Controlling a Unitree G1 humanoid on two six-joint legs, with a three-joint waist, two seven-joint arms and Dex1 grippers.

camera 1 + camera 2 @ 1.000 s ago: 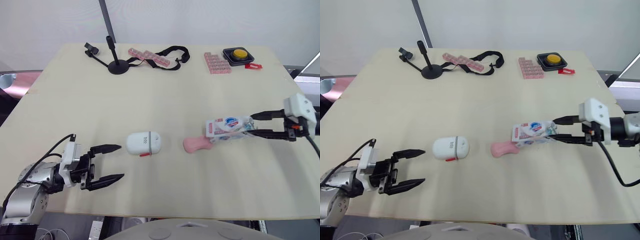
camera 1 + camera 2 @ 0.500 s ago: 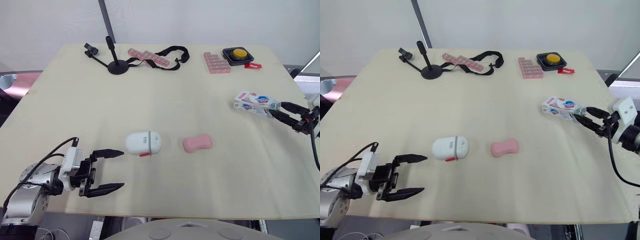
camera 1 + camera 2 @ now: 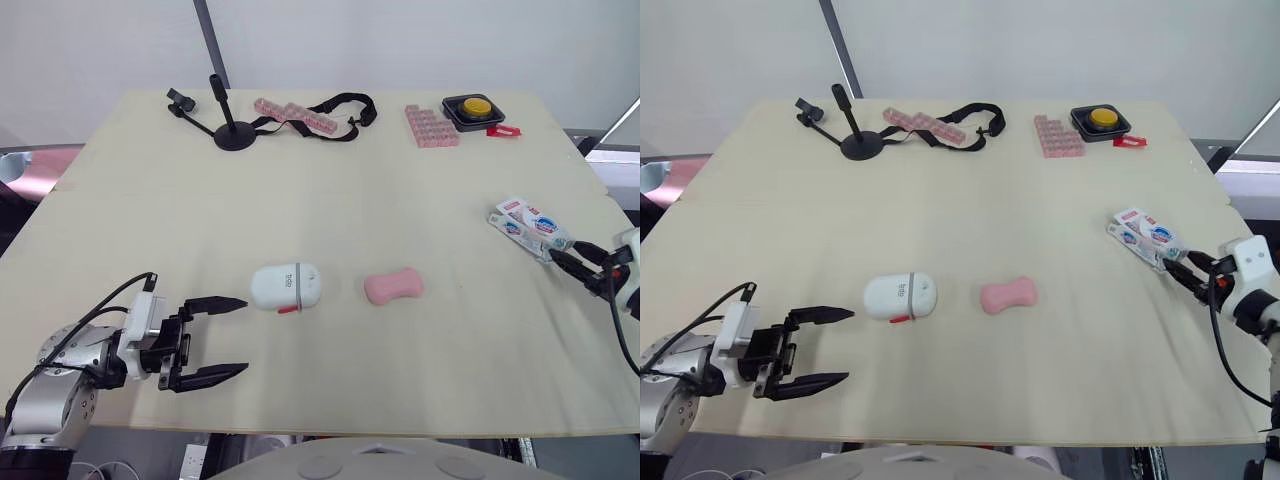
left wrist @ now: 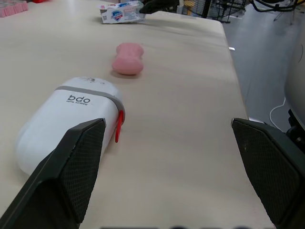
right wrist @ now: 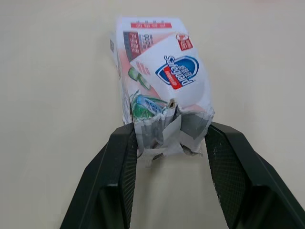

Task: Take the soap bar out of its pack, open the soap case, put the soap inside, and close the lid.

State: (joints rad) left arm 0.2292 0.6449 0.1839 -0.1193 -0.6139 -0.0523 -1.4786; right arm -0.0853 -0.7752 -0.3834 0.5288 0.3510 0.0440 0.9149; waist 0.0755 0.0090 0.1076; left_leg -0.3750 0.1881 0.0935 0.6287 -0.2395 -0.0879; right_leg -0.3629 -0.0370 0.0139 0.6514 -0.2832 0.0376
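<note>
Since a second ago the right pincer [image 3: 562, 259] has pulled way back toward the right edge of the counter [image 3: 330, 200], taking the soap pack [image 3: 530, 225] with it. Back then the soap bar [image 3: 393, 287] was half sticking out of the pack; now it lies bare on the counter, roughly in the middle, well apart from the wrapper.

Right pincer's two black fingers are closed down on the pack's torn, crinkled end. The rest of the pack points away from the fingers with the blue-and-red logo facing up. Can't really tell if the far end touches the counter or hangs just over it.

The white soap case [image 3: 286, 286] sits just to the left of the pink bar with a small gap between them. Its lid is shut, and a little red tab shows at its front edge.

Left pincer [image 3: 238, 336] is spread wide with nothing in it, near the counter's front edge. It's pointed toward the case, in pretty much the same spot as before.

Along the far edge sit a black stand [image 3: 232, 130], a black strap [image 3: 345, 105], some pink blocks [image 3: 432, 125] and a yellow button [image 3: 476, 107].
</note>
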